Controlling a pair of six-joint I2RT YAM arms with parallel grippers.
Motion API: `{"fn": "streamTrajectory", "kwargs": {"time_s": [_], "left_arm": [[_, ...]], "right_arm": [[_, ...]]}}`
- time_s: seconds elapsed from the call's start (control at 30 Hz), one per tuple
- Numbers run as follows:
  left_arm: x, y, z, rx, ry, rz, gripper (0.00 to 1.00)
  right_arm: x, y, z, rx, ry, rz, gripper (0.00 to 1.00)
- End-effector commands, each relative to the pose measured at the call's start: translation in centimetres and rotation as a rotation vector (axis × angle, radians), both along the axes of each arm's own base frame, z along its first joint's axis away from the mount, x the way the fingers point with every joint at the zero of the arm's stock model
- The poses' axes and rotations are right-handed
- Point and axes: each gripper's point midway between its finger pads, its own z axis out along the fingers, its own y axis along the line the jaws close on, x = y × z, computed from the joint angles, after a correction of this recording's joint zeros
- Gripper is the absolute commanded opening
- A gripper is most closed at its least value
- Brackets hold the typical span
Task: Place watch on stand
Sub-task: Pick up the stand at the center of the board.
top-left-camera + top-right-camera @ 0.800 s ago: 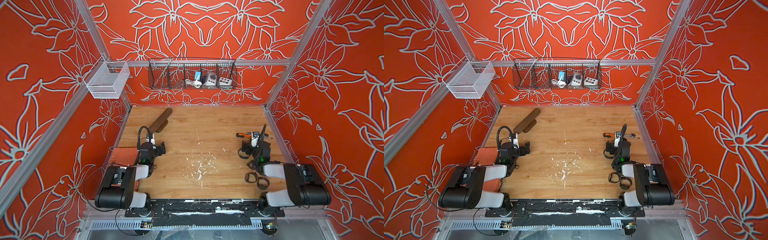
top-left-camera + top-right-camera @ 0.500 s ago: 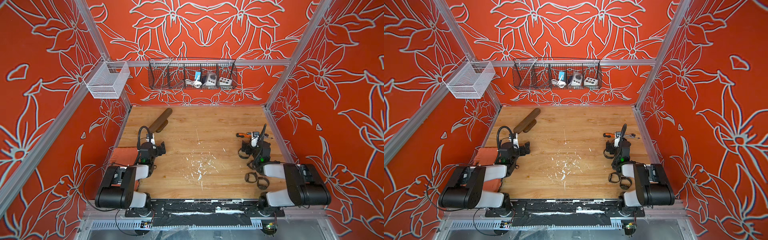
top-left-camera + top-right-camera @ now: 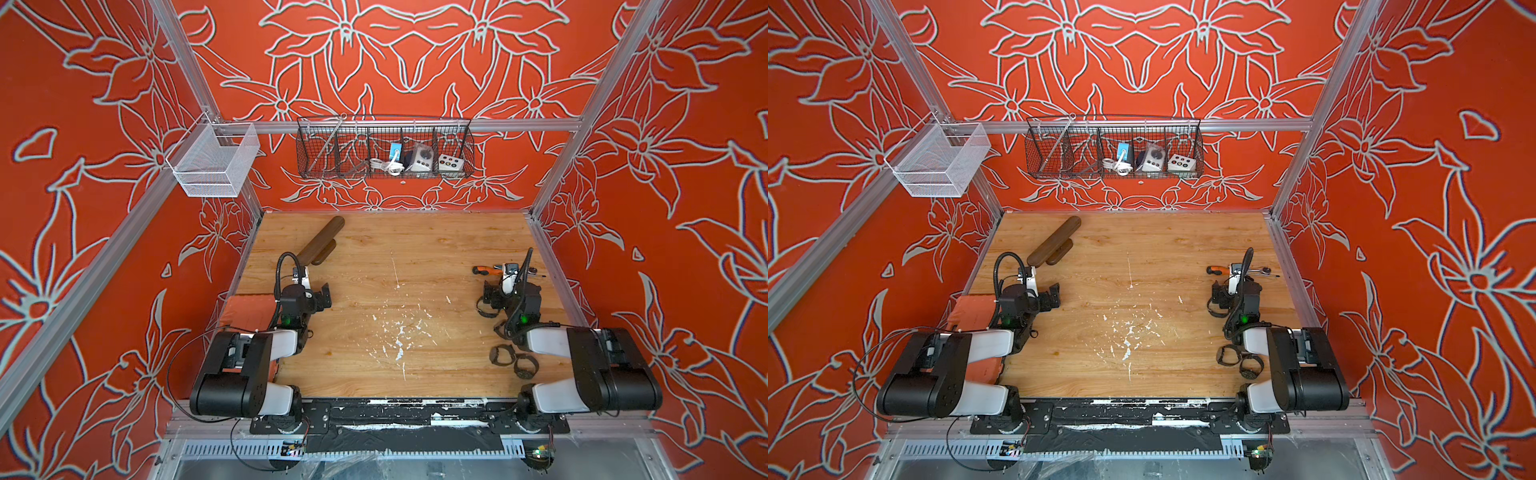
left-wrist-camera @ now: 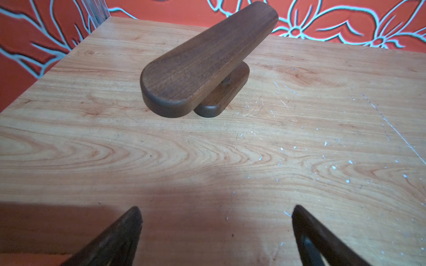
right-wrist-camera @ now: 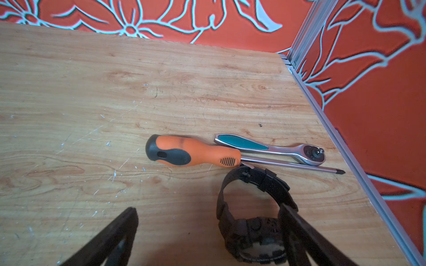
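- The watch (image 5: 249,235) is seen on the counter (image 5: 115,92) at the right side, near the wall. Its strap is buckled into a loop, and the loop's far end is just beside the screwdriver (image 5: 193,152) shaft, perhaps touching it.
- The right jaws are spread wide and nothing is held. One finger (image 5: 295,232) is set across the watch case, and whether it touches cannot be judged.
- As the watch sits off-centre between them, it could be shoved sideways on closing rather than pinched. The screwdriver and ratchet (image 5: 276,149) could then be knocked.
- If the loop is squeezed flat, it could be snagged on the bar's rounded end.
- Two spare watches (image 3: 503,355) are seen by the right arm's base and could be swept by the elbow.
- The stand (image 4: 202,62) is placed well apart from the watch, at the far left corner. With a long bar on a small base, it could be tipped by a push at one end.
- The left jaws are likewise spread and empty, facing the stand, so it is not steadied.
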Motion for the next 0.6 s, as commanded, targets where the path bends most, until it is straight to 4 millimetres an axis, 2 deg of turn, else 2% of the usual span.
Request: {"fn": "streamTrajectory", "kwargs": {"time_s": [0.0,0.2,0.27,0.33,0.4,0.5,0.53,0.57], "left_arm": [[0.8,0.3,1.1,0.023,-0.037,0.003,0.99],[0.9,0.4,1.1,0.020,-0.036,0.001,0.99],[0.8,0.5,1.2,0.019,-0.038,0.002,0.99],[0.8,0.4,1.5,0.021,-0.050,-0.001,0.99],[0.4,0.0,2.7,0.026,-0.062,-0.015,0.99],[-0.7,-0.2,5.7,0.069,-0.108,0.004,0.99],[-1.2,-0.1,6.7,0.083,-0.137,0.016,0.99],[-1.6,-0.1,7.4,0.089,-0.157,0.025,0.99]], "right_arm": [[0.8,-0.7,1.2,-0.018,-0.039,-0.025,0.98],[0.7,-0.6,1.2,-0.018,-0.042,-0.024,0.98],[0.5,0.2,1.2,-0.018,-0.049,0.027,0.98],[0.0,0.9,2.1,-0.018,-0.089,0.074,0.98],[-0.7,1.3,3.4,-0.021,-0.127,0.098,0.98],[-1.7,2.4,5.7,-0.052,-0.140,0.138,0.98],[-2.0,2.3,6.4,-0.055,-0.128,0.123,0.98],[-2.1,1.8,8.0,-0.014,-0.153,0.075,0.98]]}}
